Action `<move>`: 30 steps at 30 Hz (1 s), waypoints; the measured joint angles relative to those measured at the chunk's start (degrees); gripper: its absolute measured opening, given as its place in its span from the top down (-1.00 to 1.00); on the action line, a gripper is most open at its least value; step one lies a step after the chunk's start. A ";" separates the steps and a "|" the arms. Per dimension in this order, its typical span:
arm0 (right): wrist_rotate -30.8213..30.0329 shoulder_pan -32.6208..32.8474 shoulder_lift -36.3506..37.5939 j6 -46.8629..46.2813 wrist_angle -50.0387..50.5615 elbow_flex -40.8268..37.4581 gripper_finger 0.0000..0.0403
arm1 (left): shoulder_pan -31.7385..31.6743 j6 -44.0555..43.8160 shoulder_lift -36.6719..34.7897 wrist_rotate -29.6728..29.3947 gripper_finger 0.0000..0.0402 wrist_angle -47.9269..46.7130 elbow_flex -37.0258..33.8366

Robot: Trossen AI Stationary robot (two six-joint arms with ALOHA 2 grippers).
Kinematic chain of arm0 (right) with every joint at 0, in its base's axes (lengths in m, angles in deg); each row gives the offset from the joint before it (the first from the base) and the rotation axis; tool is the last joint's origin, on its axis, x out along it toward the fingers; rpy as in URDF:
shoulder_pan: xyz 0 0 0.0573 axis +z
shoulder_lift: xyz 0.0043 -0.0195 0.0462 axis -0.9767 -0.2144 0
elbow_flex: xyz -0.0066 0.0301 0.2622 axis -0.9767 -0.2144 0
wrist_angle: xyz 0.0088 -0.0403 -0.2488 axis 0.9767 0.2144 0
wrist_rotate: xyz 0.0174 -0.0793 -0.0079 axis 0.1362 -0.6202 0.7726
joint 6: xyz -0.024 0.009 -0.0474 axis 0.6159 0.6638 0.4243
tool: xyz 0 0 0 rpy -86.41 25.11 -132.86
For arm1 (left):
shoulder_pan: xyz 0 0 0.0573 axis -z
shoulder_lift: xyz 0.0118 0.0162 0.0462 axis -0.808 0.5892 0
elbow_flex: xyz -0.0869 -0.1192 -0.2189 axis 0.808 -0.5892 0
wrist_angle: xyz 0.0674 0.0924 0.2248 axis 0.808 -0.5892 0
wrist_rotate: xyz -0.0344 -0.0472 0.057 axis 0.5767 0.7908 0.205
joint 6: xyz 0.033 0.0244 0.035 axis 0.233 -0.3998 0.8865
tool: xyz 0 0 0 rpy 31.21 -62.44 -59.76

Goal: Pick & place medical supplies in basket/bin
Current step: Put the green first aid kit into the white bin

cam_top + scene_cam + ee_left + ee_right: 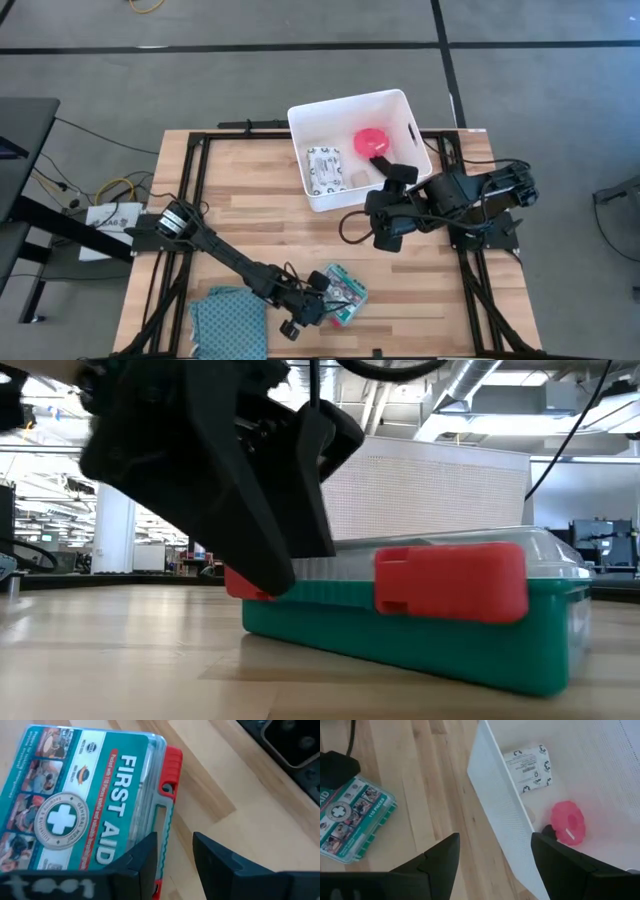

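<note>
Looks like the step in hand is the pick-up of the teal plastic first aid kit with the red latch, which is lying flat near the front edge of the desk, a bit right of middle. A folded teal cloth is just beside it toward the front-left corner and isn't part of the job.

The left claw is set down right at the kit's latch edge. In the left wrist view one finger is seen over the kit's edge and the other over bare wood, with a narrow gap between them. So it's partly open, and nothing is gripped yet as far as can be told; whether the kit is actually touched can't be made out. From the low view the kit is seen resting flat on the wood, with a dark finger against its near end.

The white rectangular plastic tub with handle slots is placed at the back edge, right of middle. A flat white patterned packet, a pink-red round disc and a small beige block are already inside.

The right claw is held spread wide and empty, just over the tub's front wall.

Next move, probably: the kit's edge gets pinched firmly, lifted, and carried diagonally back to the tub. It's a wide flat thing, so slipping or tilting could be a worry.
</note>
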 joint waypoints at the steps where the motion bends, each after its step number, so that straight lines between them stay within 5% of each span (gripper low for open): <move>1: 0.00 0.00 0.00 0.02 -0.02 0.00 -0.19 | -0.21 0.06 0.12 0.00 0.41 -0.28 0.01; 7: 0.00 0.00 0.00 0.07 0.04 0.02 -0.19 | -1.19 2.55 0.89 0.27 0.51 -1.23 0.25; 13: 0.02 0.00 0.00 0.06 0.00 0.02 -0.19 | -1.28 6.46 0.95 -2.20 0.94 -0.49 0.25; 18: 0.04 0.00 0.00 0.02 0.00 0.02 -0.19 | -1.22 6.22 0.73 -2.96 0.98 -3.35 1.83; 30: 2.04 1.67 0.00 -0.02 0.27 0.04 -0.19 | 0.82 9.92 -1.23 -20.39 1.00 -47.69 32.49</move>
